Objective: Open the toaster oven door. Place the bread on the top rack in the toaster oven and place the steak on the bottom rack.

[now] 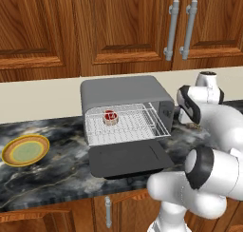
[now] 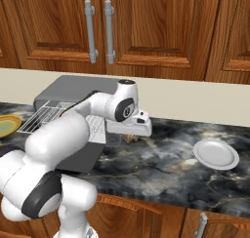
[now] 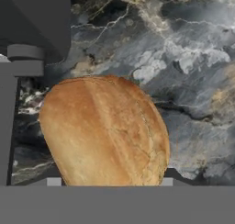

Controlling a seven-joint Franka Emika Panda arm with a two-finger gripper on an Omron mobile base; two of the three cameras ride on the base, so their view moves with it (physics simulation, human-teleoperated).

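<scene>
The toaster oven (image 1: pixel 126 100) sits on the dark marbled counter (image 2: pixel 161 156) against the pale backsplash, and the toaster oven door (image 1: pixel 129 159) lies folded down flat toward the near edge, hinged at its lower edge. Inside, silver wire racks (image 1: pixel 126 124) show; 1 rack is pulled partly out over the open door. The steak (image 1: pixel 110 117), a small red slab with a pale rim, rests on a rack toward the left of the cavity; which of the racks it lies on cannot be told.

The arm reaches down to the counter just right of the oven. In the right base view the gripper (image 2: pixel 128 137) is low over the counter, close beside the oven's right wall and the open door's right end. In the hand view the bread (image 3: pixel 105 131), a rounded golden-brown loaf, lies on the counter directly before the gripper (image 3: pixel 109 182), whose 2 finger tips peek up on either side of the loaf's near end. The jaws stand spread about as wide as the loaf; whether they press on it cannot be told.

A yellow-green plate (image 1: pixel 25 150) lies on the counter well left of the oven, and a white plate (image 2: pixel 216 154) lies well to the right. Wooden cabinets (image 2: pixel 146 27) with grey bar handles (image 2: pixel 99 32) hang above.
</scene>
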